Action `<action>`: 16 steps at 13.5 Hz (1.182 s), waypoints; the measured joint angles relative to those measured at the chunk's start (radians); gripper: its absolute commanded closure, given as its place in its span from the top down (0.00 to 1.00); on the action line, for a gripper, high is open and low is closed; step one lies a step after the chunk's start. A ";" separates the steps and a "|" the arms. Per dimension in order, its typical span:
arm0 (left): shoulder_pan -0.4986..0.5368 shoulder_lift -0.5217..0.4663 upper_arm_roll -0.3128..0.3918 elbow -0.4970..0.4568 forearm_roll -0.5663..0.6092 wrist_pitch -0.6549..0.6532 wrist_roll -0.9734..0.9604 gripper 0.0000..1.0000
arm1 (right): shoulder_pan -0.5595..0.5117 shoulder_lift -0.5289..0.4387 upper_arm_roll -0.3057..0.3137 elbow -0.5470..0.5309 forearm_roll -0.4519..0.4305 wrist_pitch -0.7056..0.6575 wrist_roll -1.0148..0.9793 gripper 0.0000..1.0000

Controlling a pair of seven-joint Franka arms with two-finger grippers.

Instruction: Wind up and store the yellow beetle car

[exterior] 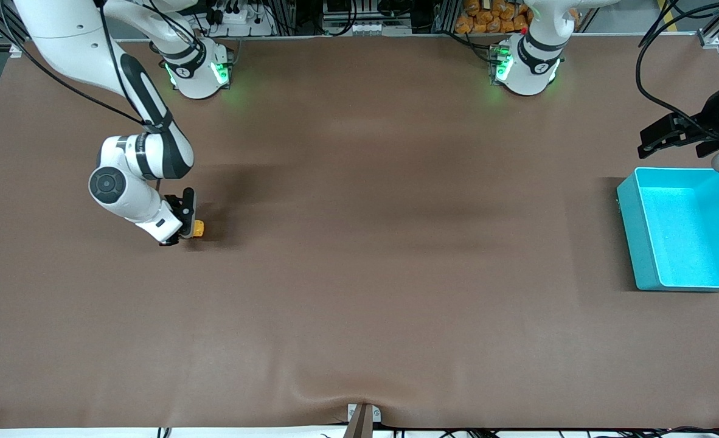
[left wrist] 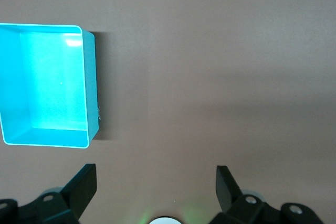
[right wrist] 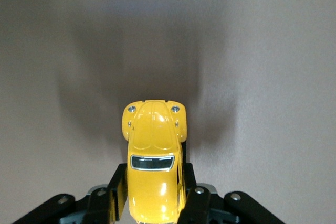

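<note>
The yellow beetle car (exterior: 197, 229) sits low at the brown table toward the right arm's end. My right gripper (exterior: 184, 226) is shut on it. In the right wrist view the car (right wrist: 154, 161) lies between the two black fingers (right wrist: 118, 190), which press its sides; its nose points away from the wrist. I cannot tell whether its wheels touch the table. The teal bin (exterior: 629, 207) stands at the left arm's end, with nothing in it. My left gripper (exterior: 670, 135) waits open and empty in the air beside the bin; the bin also shows in the left wrist view (left wrist: 90, 93).
The brown table mat (exterior: 359, 274) spreads wide between the car and the bin. The two arm bases (exterior: 198, 70) stand along the table edge farthest from the front camera. A small clamp (exterior: 362, 417) sits at the nearest edge.
</note>
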 measured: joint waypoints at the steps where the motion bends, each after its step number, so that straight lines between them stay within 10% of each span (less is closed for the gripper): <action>1: 0.000 0.000 0.000 0.000 0.000 0.000 0.000 1.00 | -0.008 0.000 0.000 0.000 0.000 0.001 -0.011 0.10; 16: 0.000 0.000 0.000 -0.008 0.000 0.000 0.000 1.00 | -0.119 0.004 -0.002 0.002 0.000 0.013 -0.162 0.10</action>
